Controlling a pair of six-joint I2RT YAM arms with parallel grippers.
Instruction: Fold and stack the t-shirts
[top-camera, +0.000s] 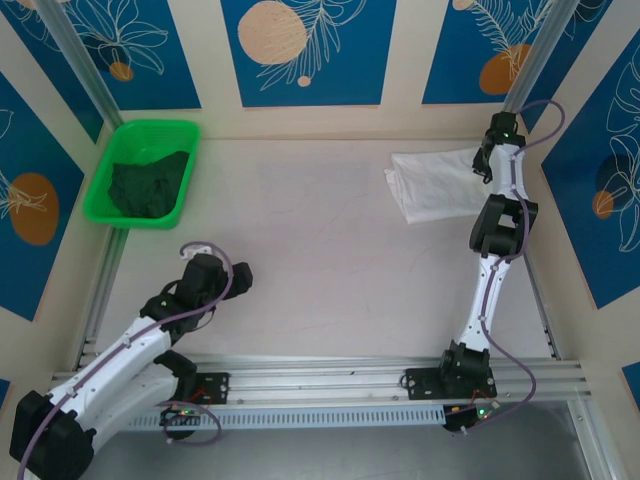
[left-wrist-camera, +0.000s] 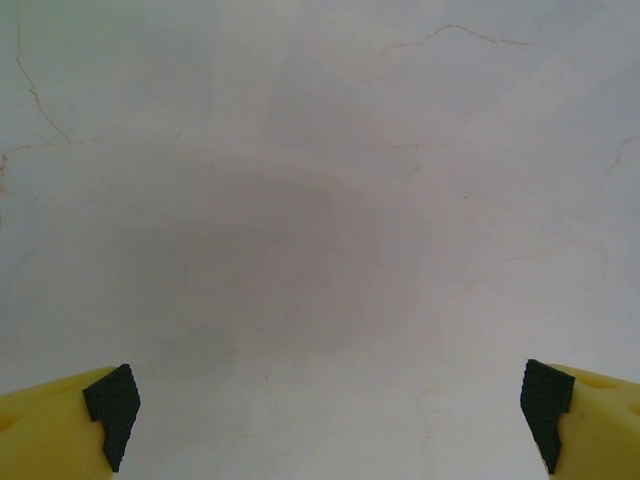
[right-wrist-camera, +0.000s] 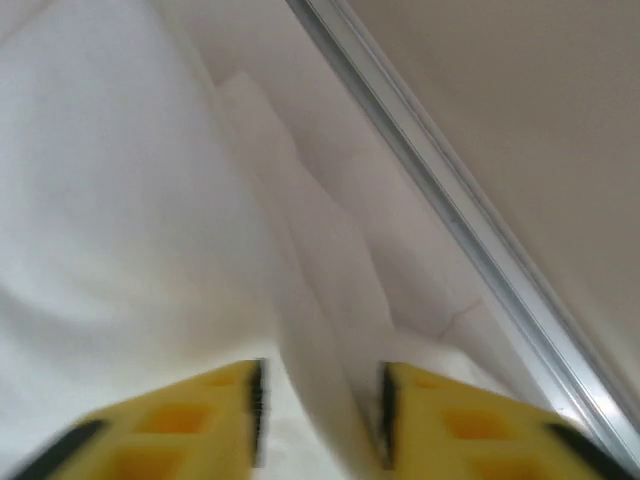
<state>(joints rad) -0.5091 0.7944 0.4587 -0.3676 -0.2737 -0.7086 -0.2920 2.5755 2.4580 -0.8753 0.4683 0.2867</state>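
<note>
Right gripper opening over white tee at the far right, left arm idle

Fingers of the right gripper (right-wrist-camera: 320, 405) are partly open and opening, with a raised fold of the white t-shirt (right-wrist-camera: 120, 220) beneath them; the wrist picture is blurred, but the cloth shows beyond the open gap. An aluminium rail (right-wrist-camera: 450, 220) runs just beside that fold. From above, this gripper sits at the right edge of the shirt, which lies loosely folded at the far right of the table (top-camera: 320, 250), close to the wall.

The left gripper (left-wrist-camera: 325, 420) hangs with its fingers wide apart over bare tabletop, nothing between the pads (left-wrist-camera: 112, 412). It is at the near left, well apart from both shirts.

The dark green t-shirt (top-camera: 150, 185) lies crumpled inside the bright green plastic tray (top-camera: 150, 126) at the far left corner.
</note>
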